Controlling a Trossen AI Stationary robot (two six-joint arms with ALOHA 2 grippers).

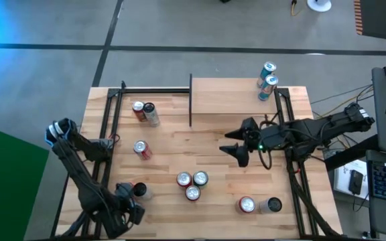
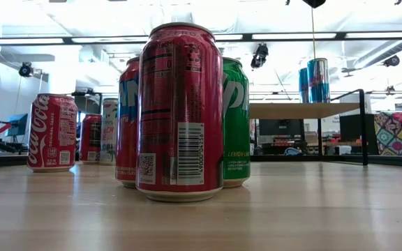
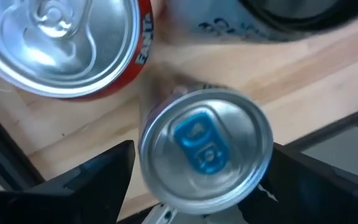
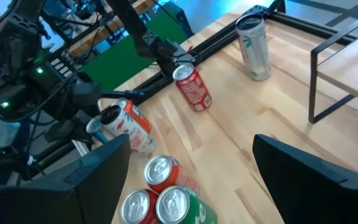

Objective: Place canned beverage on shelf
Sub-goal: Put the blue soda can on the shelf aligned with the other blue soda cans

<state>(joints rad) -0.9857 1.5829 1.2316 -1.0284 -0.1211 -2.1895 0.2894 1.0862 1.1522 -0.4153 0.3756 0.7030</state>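
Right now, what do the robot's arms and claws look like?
Both arms are dark, almost black, built of jointed segments. The left arm has a bright blue patch near its base. The right arm has black cables looping beside it and a small green light near its wrist. Each ends in a gripper with two flat dark fingers: left gripper, right gripper.
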